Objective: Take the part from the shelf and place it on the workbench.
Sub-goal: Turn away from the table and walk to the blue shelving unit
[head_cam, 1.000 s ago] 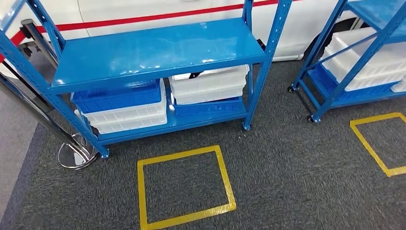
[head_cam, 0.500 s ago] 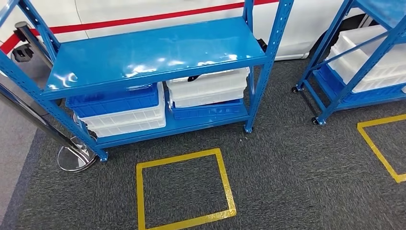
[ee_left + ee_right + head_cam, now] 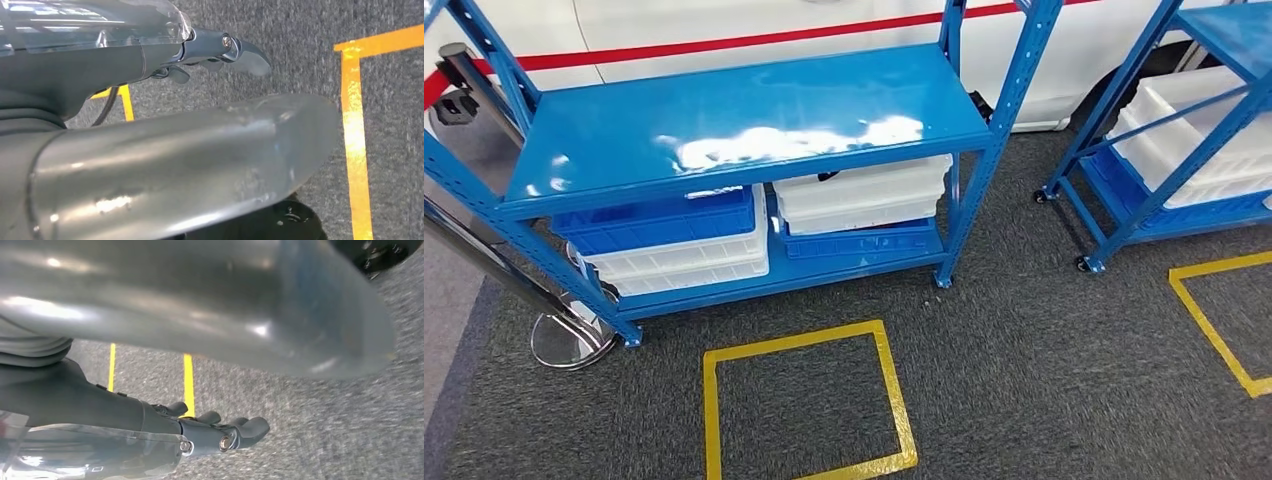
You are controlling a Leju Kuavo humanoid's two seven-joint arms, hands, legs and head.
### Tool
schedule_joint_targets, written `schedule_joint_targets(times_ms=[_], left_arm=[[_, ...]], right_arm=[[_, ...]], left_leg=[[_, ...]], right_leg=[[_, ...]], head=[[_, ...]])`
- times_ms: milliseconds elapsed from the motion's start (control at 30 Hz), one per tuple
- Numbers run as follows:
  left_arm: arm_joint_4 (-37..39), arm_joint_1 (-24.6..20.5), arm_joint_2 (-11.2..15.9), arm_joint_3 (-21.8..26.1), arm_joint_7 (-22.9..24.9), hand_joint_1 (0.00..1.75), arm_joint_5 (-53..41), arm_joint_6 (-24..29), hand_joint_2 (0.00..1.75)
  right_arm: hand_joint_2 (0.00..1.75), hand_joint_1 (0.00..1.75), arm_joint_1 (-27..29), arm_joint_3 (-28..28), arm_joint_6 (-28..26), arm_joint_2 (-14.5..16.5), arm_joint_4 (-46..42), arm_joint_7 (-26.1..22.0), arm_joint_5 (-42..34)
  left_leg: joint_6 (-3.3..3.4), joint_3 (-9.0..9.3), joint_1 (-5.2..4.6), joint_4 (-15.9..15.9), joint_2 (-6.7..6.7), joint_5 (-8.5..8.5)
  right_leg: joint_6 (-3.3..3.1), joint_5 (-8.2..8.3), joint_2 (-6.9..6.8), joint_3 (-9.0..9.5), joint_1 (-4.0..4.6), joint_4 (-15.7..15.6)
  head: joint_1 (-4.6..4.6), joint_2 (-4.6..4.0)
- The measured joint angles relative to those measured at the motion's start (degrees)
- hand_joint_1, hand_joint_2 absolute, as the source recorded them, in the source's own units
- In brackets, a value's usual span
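A blue metal shelf (image 3: 754,120) stands ahead of me in the head view, its top board bare and glossy. On its lower board are a blue bin (image 3: 659,218) stacked on a white bin (image 3: 684,262), and white bins (image 3: 864,195) over a blue bin (image 3: 859,240). A small dark item (image 3: 829,176) peeks over the rim of the top white bin; I cannot tell what it is. My left hand (image 3: 190,140) hangs over the carpet with its fingers (image 3: 235,47) extended and nothing in it. My right hand (image 3: 200,300) hangs likewise, its fingers (image 3: 225,432) holding nothing.
A yellow taped square (image 3: 709,420) marks the grey carpet in front of the shelf. A second blue shelf (image 3: 1114,215) with white bins (image 3: 1214,140) stands at the right, with another taped square (image 3: 1214,330) before it. A chrome stanchion base (image 3: 564,340) sits at the left. A white vehicle (image 3: 724,15) is behind.
The whole picture has shifted: the camera has moved, and the shelf now sits a little lower and larger in view. Nothing on the shelf has moved.
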Motion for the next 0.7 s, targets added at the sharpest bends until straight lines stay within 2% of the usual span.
schedule_joint_targets(times_ms=[33,100,133,167,200,233,267,300,333,433,533,633,667,700], left_arm=[[0.0,-0.1,-0.1,0.0,0.0,0.00,0.0,0.0,0.00],[0.0,-0.2,-0.1,0.0,0.0,0.00,0.0,0.0,0.00],[0.0,-0.2,-0.2,0.0,0.0,0.00,0.0,-0.1,0.00],[0.0,-0.2,-0.2,0.0,0.1,0.00,0.0,-0.1,0.00],[0.0,-0.1,-0.3,0.0,0.1,0.00,0.0,-0.1,0.00],[0.0,-0.1,-0.4,0.0,0.1,0.00,0.0,-0.1,0.00],[0.0,0.0,-0.5,0.0,0.1,0.00,0.1,-0.1,0.00],[0.0,-0.1,-0.5,0.0,0.1,0.00,0.1,-0.1,0.00],[0.0,-0.1,-0.6,0.0,0.1,0.00,0.1,-0.1,0.00],[0.0,-0.3,-0.6,0.0,0.0,0.00,0.2,-0.1,0.00],[0.0,-0.3,-0.7,0.0,-0.1,0.00,0.3,-0.1,0.00],[0.0,-0.3,-0.7,0.0,-0.1,0.00,0.4,-0.1,0.00],[0.0,-0.3,-0.7,0.0,-0.1,0.00,0.4,-0.1,0.00],[0.0,-0.2,-0.7,0.0,-0.1,0.00,0.4,-0.1,0.00]], right_arm=[[0.00,0.00,0.0,0.0,0.0,0.0,0.0,0.0,0.0],[0.00,0.00,0.0,-0.1,0.0,0.0,0.0,0.0,0.1],[0.00,0.00,0.1,-0.1,0.0,0.0,0.0,0.0,0.1],[0.00,0.00,0.1,-0.1,0.0,-0.1,0.0,0.0,0.1],[0.00,0.00,0.2,-0.1,0.0,-0.1,0.0,0.0,0.1],[0.00,0.00,0.3,-0.2,-0.1,-0.1,0.0,0.0,0.1],[0.00,0.00,0.3,-0.2,-0.1,-0.2,0.0,0.0,0.1],[0.00,0.00,0.3,-0.2,-0.1,-0.2,0.0,0.0,0.1],[0.00,0.00,0.3,-0.3,-0.1,-0.2,0.0,0.0,0.1],[0.00,0.00,0.2,-0.4,-0.1,-0.2,0.0,0.0,0.2],[0.00,0.00,0.3,-0.5,-0.1,-0.2,0.0,0.0,0.2],[0.00,0.00,0.4,-0.6,-0.1,-0.2,0.0,0.0,0.2],[0.00,0.00,0.4,-0.6,0.0,-0.2,0.0,0.0,0.2],[0.00,0.00,0.4,-0.6,0.0,-0.2,0.0,0.0,0.2]], left_leg=[[0.23,0.49,0.09,-0.4,0.02,-0.12],[0.53,1.15,0.08,-0.5,-0.01,-0.70],[0.57,1.54,0.05,-0.5,-0.07,-1.08],[0.54,2.04,0.04,-0.5,-0.16,-1.48],[0.43,2.66,0.04,-0.5,-0.28,-1.93],[0.25,3.30,0.05,-0.4,-0.38,-2.43],[-0.03,3.80,-0.06,-0.3,-0.44,-2.99],[-0.34,4.11,-0.17,-0.2,-0.50,-3.50],[-0.63,4.24,-0.29,-0.1,-0.51,-3.88],[-1.47,4.55,-0.31,-0.1,-0.46,-4.54],[-2.38,3.51,-0.11,3.1,-0.26,-6.43],[-2.60,2.49,-0.05,5.1,-0.24,-7.42],[-2.71,1.22,0.02,7.4,-0.24,-8.34],[-2.85,-0.93,0.13,10.9,-0.24,-9.40]], right_leg=[[0.13,-1.34,0.03,-1.78,-0.08,3.2],[0.42,-3.60,0.08,-6.79,-0.18,10.8],[0.54,-3.50,0.08,-8.70,-0.26,13.0],[0.63,-2.17,0.08,-9.61,-0.35,13.1],[0.64,0.30,0.08,-9.36,-0.41,10.9],[0.56,3.27,0.07,-8.32,-0.46,7.3],[0.42,5.49,0.09,-7.06,-0.39,3.6],[0.19,6.84,0.11,-5.98,-0.38,0.7],[-0.02,7.21,0.17,-5.39,-0.32,-1.0],[-0.80,6.60,0.30,-4.88,-0.33,-1.9],[-1.65,6.20,0.09,-4.02,-0.64,-2.5],[-1.85,6.04,-0.01,-3.83,-0.65,-2.5],[-1.90,5.90,-0.02,-3.72,-0.63,-2.5],[-1.95,5.62,-0.03,-3.47,-0.61,-2.5]], head=[[0.07,-0.01],[0.15,0.00],[0.16,0.00],[0.17,0.00],[0.17,-0.01],[0.20,-0.01],[0.18,-0.01],[0.15,0.00],[0.11,0.01],[-0.02,0.01],[-0.49,0.01],[-0.66,0.01],[-0.64,0.01],[-0.63,0.00]])
